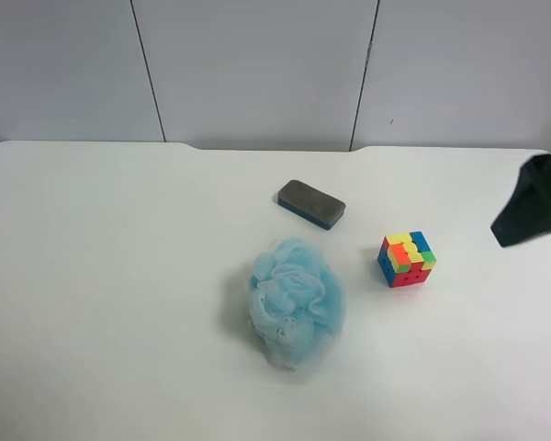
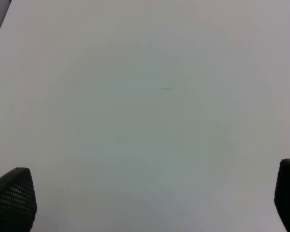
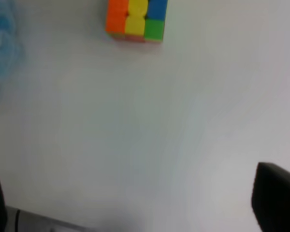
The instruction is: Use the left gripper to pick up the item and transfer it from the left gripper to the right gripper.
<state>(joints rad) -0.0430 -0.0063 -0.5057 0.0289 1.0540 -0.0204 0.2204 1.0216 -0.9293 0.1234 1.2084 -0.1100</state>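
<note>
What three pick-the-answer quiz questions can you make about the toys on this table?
1. What lies nearest the puzzle cube?
A the blue mesh puff
B a red cup
C a spoon

2. How many things lie on the table?
A one
B three
C six

3. How is the left gripper?
A holding the cube
B holding the puff
C open and empty

Answers: 1 A, the puff sits beside the cube; 2 B, cube, puff and grey eraser; 3 C, its fingers stand wide over bare table.
</note>
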